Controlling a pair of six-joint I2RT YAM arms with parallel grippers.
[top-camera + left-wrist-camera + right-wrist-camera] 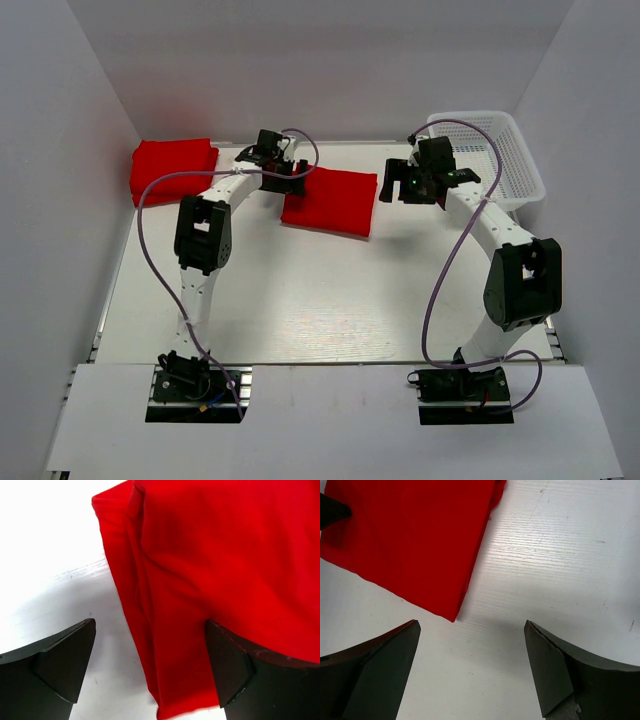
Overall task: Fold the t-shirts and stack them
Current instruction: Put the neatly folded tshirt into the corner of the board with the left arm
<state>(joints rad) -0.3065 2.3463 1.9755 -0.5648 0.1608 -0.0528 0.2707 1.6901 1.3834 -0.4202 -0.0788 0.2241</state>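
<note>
Shirt (330, 202), folded, is lying centrally on the surface (300, 300), likely soft and light; left pincer (150, 650) is gaping astride its layered edge, probably the best hold; right pincer (470, 645) is hovering open alongside.

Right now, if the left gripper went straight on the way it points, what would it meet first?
Most likely the folded red t-shirt: its edge lies right ahead of the left gripper, between the open fingers. Depth is unclear; the white table lies beneath.
</note>
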